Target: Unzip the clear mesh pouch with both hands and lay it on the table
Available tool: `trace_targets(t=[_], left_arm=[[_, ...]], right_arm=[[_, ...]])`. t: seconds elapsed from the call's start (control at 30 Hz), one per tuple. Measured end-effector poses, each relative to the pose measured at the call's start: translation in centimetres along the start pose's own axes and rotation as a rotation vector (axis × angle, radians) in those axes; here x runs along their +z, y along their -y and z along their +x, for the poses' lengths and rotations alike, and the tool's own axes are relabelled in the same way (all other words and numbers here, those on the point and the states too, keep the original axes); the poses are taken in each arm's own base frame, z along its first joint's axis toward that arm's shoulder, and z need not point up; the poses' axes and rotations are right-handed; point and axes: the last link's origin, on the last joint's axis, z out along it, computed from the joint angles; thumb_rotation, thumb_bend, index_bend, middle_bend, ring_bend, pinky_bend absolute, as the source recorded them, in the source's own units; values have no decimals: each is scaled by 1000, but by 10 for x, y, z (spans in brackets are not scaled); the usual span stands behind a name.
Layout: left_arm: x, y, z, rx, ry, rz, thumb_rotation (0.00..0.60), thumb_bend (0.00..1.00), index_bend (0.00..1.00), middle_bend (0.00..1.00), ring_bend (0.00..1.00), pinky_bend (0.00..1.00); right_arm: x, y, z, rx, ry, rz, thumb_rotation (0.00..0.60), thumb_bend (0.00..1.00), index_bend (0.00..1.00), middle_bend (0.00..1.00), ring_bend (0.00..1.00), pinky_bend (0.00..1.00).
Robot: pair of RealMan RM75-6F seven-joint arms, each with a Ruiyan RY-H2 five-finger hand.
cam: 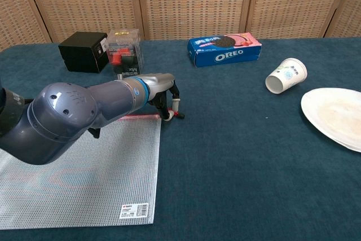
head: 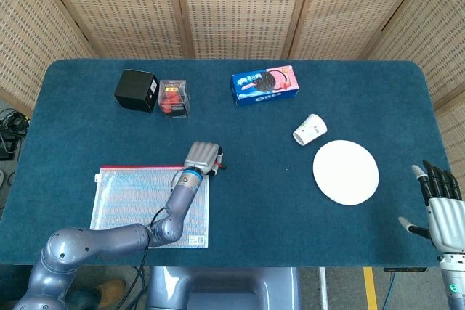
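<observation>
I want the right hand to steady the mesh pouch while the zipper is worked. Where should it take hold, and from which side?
Probably the pouch's right edge, near the white label. The pouch lies flat, so press down from above, reaching in from the right. The left hand already holds the red zipper pull at the far right corner; the right hand hangs open off the table's right edge.

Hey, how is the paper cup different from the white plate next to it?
The paper cup lies tipped on its side, its open mouth facing the chest camera; the plate lies flat on the table. The cup carries a small printed design, while the plate looks plain white. The cup is the smaller of the two and sits farther back on the table, the plate nearer the front edge. Both are white, and neither hand touches them.
</observation>
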Motion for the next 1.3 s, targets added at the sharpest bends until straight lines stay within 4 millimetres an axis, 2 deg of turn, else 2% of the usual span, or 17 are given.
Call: trace_targets(t=[0.33, 0.6, 0.67, 0.7, 0.73, 0.77, 0.8, 0.83, 0.93, 1.0, 1.13, 1.3], left_arm=[[-11, 0, 13, -53, -28, -40, 600, 516, 719, 1000, 975, 1000], [-36, 6, 28, -150, -33, -104, 600, 522, 740, 1000, 975, 1000], [-41, 10, 34, -172, -45, -115, 600, 522, 743, 1000, 975, 1000], [-43, 11, 37, -179, -50, -122, 600, 522, 746, 1000, 975, 1000], [-44, 11, 39, -183, -55, -129, 600, 522, 749, 1000, 975, 1000], [-47, 11, 43, -188, -63, -140, 600, 522, 751, 1000, 975, 1000], [-49, 12, 45, -192, -69, -150, 600, 522, 754, 1000, 975, 1000], [-51, 11, 47, -197, -74, -159, 600, 521, 757, 1000, 975, 1000], [-56, 10, 53, -233, -82, -190, 600, 522, 758, 1000, 975, 1000], [-59, 9, 56, -264, -83, -207, 600, 522, 758, 1000, 975, 1000], [-65, 6, 60, -319, -75, -246, 600, 522, 758, 1000, 975, 1000], [-71, 2, 66, -346, -88, -290, 600, 522, 761, 1000, 975, 1000]], right_arm=[[0, 1, -1, 3, 1, 7, 600, 0, 0, 0, 0, 0], [5, 4, -3, -1, 15, 26, 600, 0, 0, 0, 0, 0], [11, 5, -3, -13, 15, 32, 600, 0, 0, 67, 42, 0], [14, 7, -2, -16, 15, 36, 600, 0, 0, 159, 128, 0], [18, 8, -2, -18, 17, 41, 600, 0, 0, 277, 246, 31], [24, 11, -1, -17, 22, 49, 600, 0, 0, 348, 329, 88], [28, 14, 0, -14, 27, 57, 600, 0, 0, 430, 429, 215], [33, 17, 0, -9, 35, 66, 600, 0, 6, 497, 509, 389], [49, 28, 1, 34, 78, 99, 600, 0, 54, 636, 662, 739], [60, 37, 0, 95, 114, 121, 600, 0, 84, 691, 723, 848], [81, 56, -2, 269, 193, 145, 600, 0, 110, 747, 788, 943], [109, 88, -15, 457, 376, 144, 600, 0, 184, 781, 822, 982]])
